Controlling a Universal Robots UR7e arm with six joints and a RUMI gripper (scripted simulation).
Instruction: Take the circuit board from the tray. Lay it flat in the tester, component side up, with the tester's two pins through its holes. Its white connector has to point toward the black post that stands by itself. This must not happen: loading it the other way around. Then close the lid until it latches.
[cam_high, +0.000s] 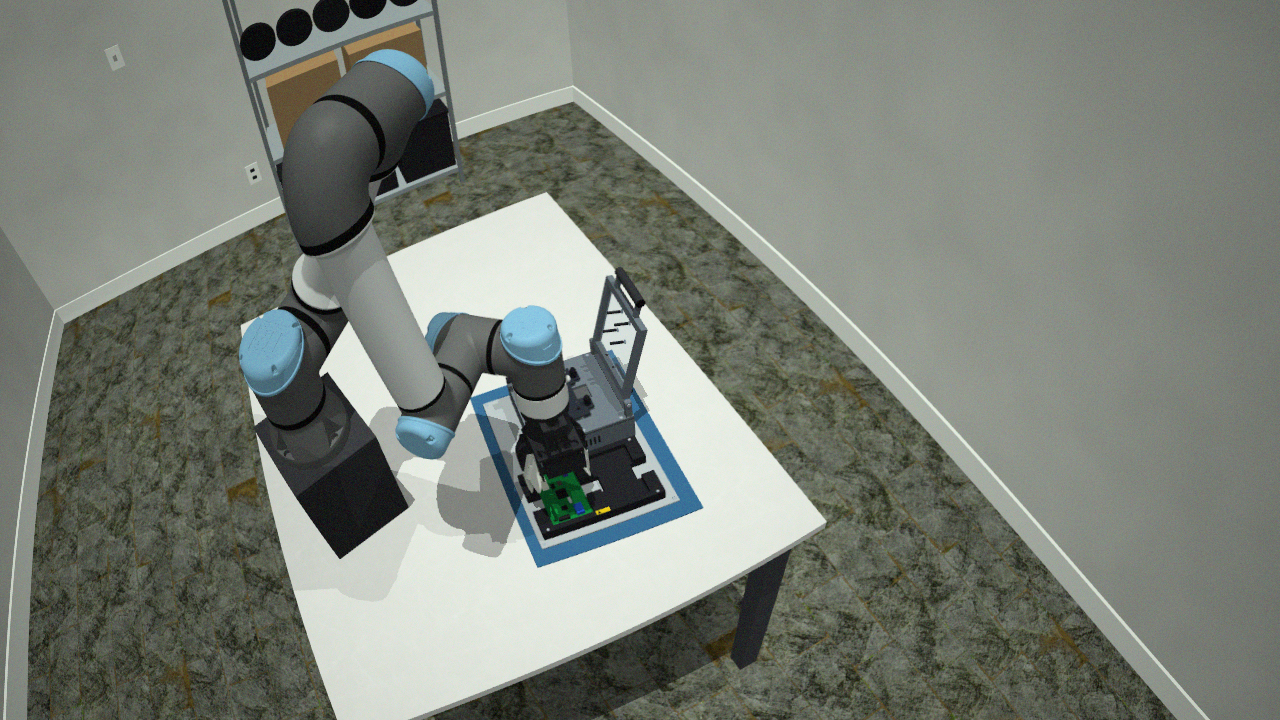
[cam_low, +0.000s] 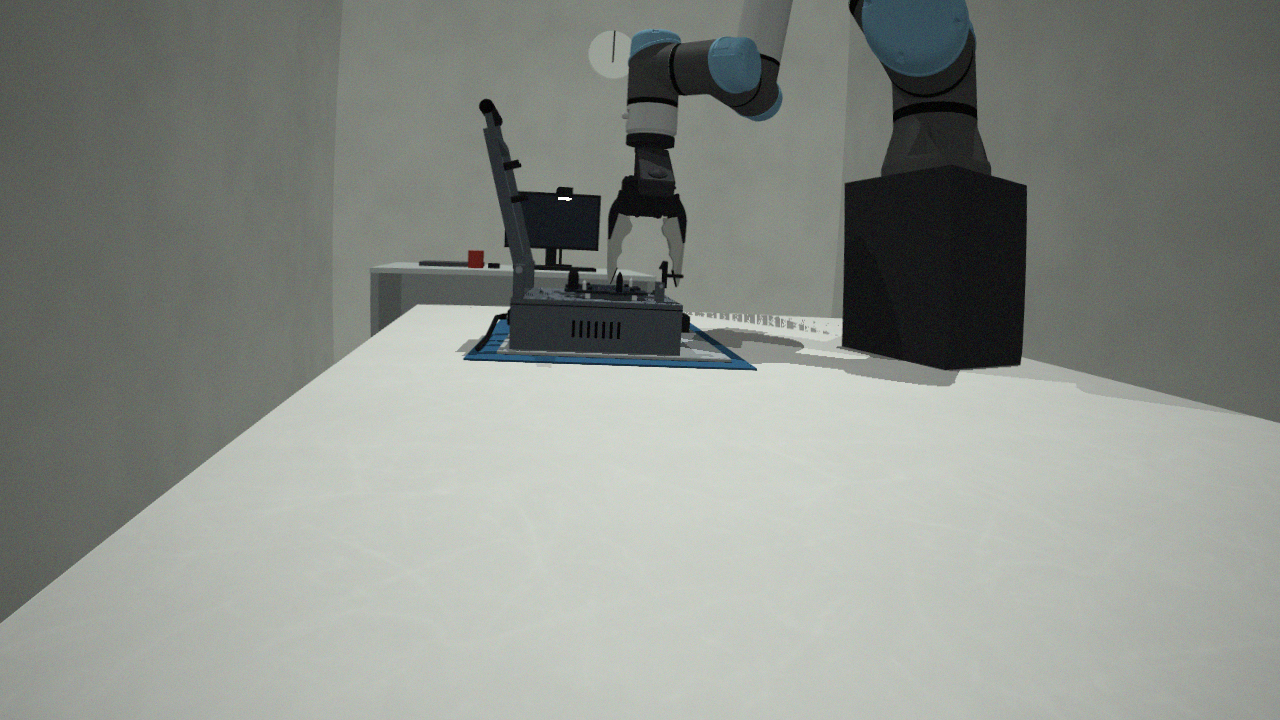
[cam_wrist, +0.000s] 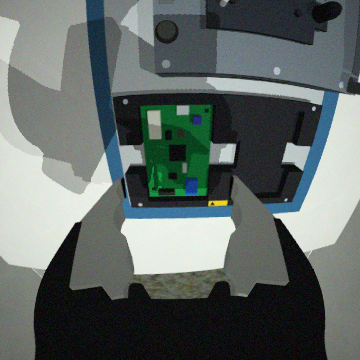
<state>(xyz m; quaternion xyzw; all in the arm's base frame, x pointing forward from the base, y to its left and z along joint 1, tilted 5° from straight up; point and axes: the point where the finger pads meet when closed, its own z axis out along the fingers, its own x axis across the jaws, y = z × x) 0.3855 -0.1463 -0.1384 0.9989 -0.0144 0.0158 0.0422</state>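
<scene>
Open jaws (cam_high: 562, 483) (cam_low: 646, 279), flat rectangular green circuit board (cam_high: 565, 501) (cam_wrist: 177, 152)

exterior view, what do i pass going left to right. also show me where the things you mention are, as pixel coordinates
Raised lid (cam_high: 633, 360) (cam_low: 506, 201), monitor (cam_low: 561, 221), gripper (cam_high: 556, 474) (cam_low: 646, 279) (cam_wrist: 177, 178), black pedestal (cam_high: 344, 501) (cam_low: 935, 268).

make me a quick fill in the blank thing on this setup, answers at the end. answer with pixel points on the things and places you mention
1. The circuit board (cam_high: 565, 497) (cam_wrist: 177, 153) lies in the black ____.
2. The tester's lid (cam_high: 633, 367) (cam_low: 508, 201) stands ____.
3. The gripper (cam_high: 556, 483) (cam_low: 646, 279) (cam_wrist: 177, 178) holds ____.
4. The mat's border (cam_high: 617, 535) (cam_low: 617, 361) (cam_wrist: 170, 212) is ____.

Missing words: tray; open; nothing; blue
</scene>
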